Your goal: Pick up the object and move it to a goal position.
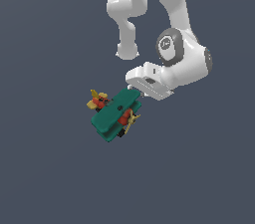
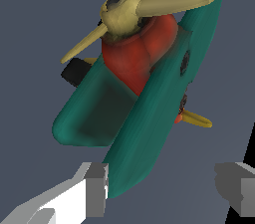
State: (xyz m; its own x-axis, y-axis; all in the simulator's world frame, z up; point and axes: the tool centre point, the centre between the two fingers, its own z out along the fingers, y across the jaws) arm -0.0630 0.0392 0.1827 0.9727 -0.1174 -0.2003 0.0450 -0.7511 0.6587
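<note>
Surface: a flat, even slate-grey ground (image 1: 45, 178) fills both views; it has no edge, seam or marking, so whether it is a bench or a floor cannot be told.
Room: no walls, furniture or other items show; the grey runs to every border of the exterior view.
Lighting: soft and even; in the wrist view a darker band crosses the lower corner beside one finger.
Arm: the white Franka arm (image 1: 174, 14) comes in from the top of the exterior view and bends down to a bulky wrist right of centre.
Claw: the claw (image 2: 162, 188) is spread; in the wrist view one grey pad (image 2: 97, 188) sits just beside the tip of a wing and the other pad (image 2: 234, 188) stands well apart, with open grey between it and the toy. Whether the near pad touches the wing cannot be told.
Toy biplane: the toy biplane (image 1: 115, 115) lies near the centre of the exterior view, just left of and below the hand, tilted.
Wings: two teal-green wings (image 2: 149, 118), stacked, fill much of the wrist view.
Body: the red-orange body (image 2: 139, 54) sits between the wings.
Propeller: the yellow propeller (image 2: 124, 11) points toward the wrist camera.
Tail: yellow, at the exterior view's left end of the toy.
Wheel: a black wheel (image 2: 75, 72) peeks out beside the lower wing.
</note>
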